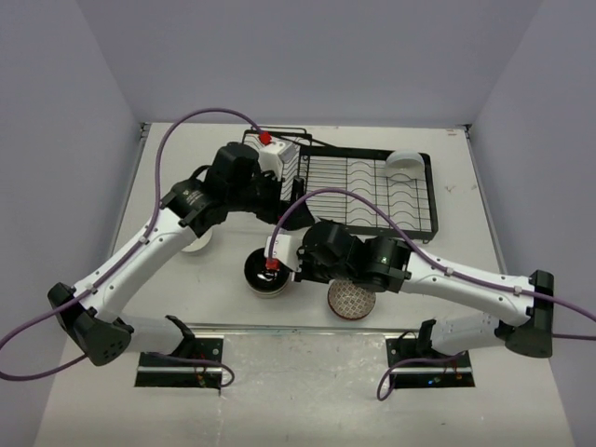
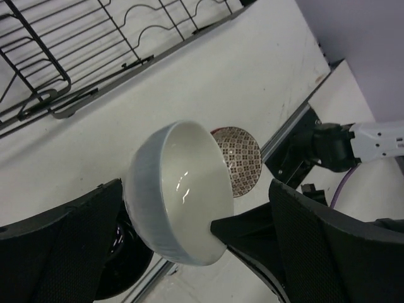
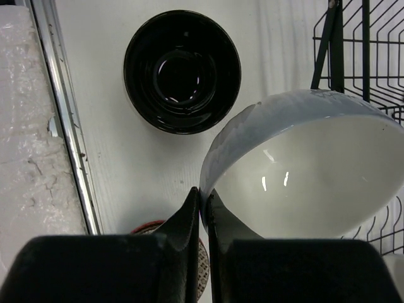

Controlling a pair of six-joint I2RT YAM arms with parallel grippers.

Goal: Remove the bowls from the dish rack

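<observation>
My right gripper (image 3: 203, 197) is shut on the rim of a plain white bowl (image 3: 309, 170), which it holds tilted above the table beside the dish rack (image 3: 366, 50). In the left wrist view the same white bowl (image 2: 180, 189) shows between the wide open fingers of my left gripper (image 2: 196, 189), which do not grip it. One right finger reaches inside its rim there. A beige bowl with a black inside (image 1: 267, 272) and a brown net-patterned bowl (image 1: 352, 300) sit on the table near the front. Another white bowl (image 1: 405, 166) stands in the rack (image 1: 372, 186).
A further white bowl (image 1: 197, 244) peeks out under the left arm on the table. A metal strip (image 3: 66, 126) runs along the table's near edge. The rack's raised basket (image 1: 279, 149) lies behind the left wrist.
</observation>
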